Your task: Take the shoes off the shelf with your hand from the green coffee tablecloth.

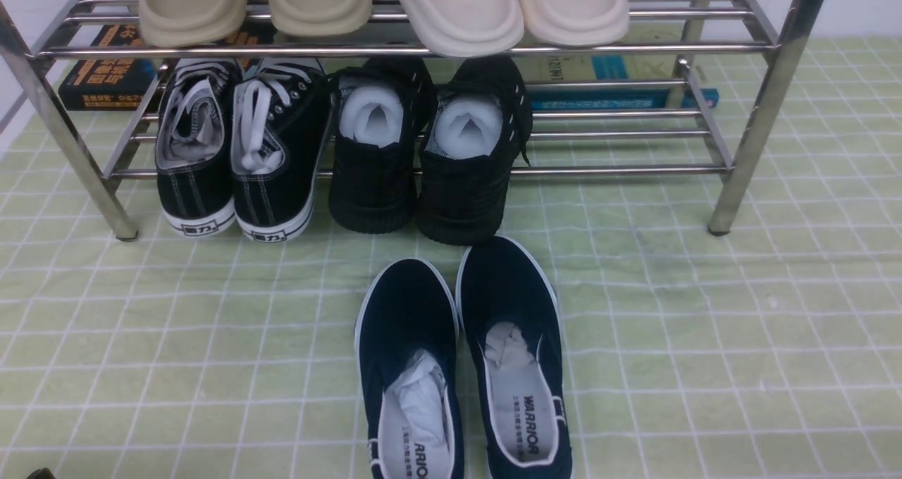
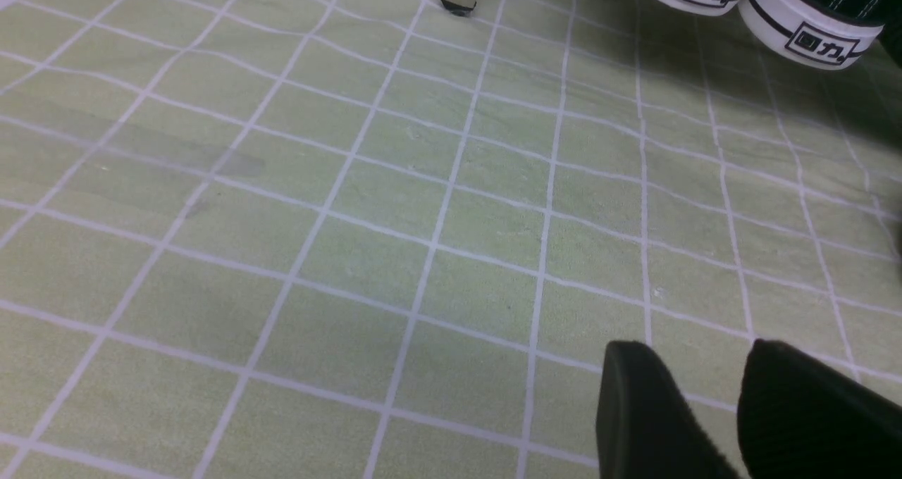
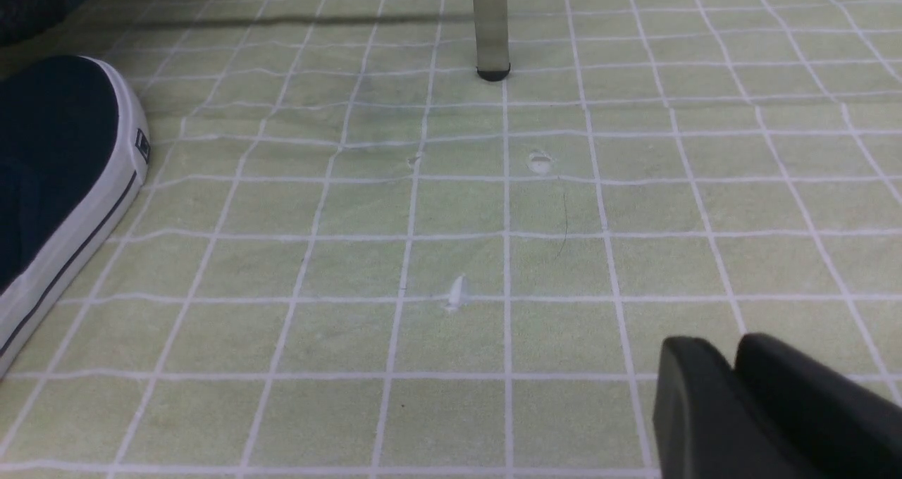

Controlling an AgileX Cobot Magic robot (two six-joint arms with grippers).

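Logged the shoes [image 1: 461,366] down on the green coffee tablecloth [image 1: 705,324], side by side, toes toward the shelf [image 1: 761,113], heels toward the near edge of the front view. Placed them just in front of the rack, clear of both tiers, near the all-black shoes [image 1: 430,162] without visible contact. Noted white paper stuffing and the printed insoles showing inside both.

Counted the lower tier: black lace-up sneakers [image 1: 236,155] on the left and the all-black pair in the middle, with bare tubes on the right. Marked pale slippers [image 1: 380,7] on the upper tier and books [image 1: 106,77] behind the rack.

Checked the left gripper [image 2: 694,356] from its wrist view: fingers parted, cloth visible between them, nothing held, low over bare cloth with the sneakers' heels far ahead. Checked the right gripper [image 3: 719,349]: fingers close together, barely a slit between, nothing gripped, hovering over cloth with one navy toe off to the side and a shelf leg [image 3: 491,28] ahead. Saw neither arm in the front view.

Judged the removal done: pair off the rack, resting on the cloth, released. Judged little left, at most drawing the arms clear. Could not tell the soles' exact seating from these views, though both looked flat.
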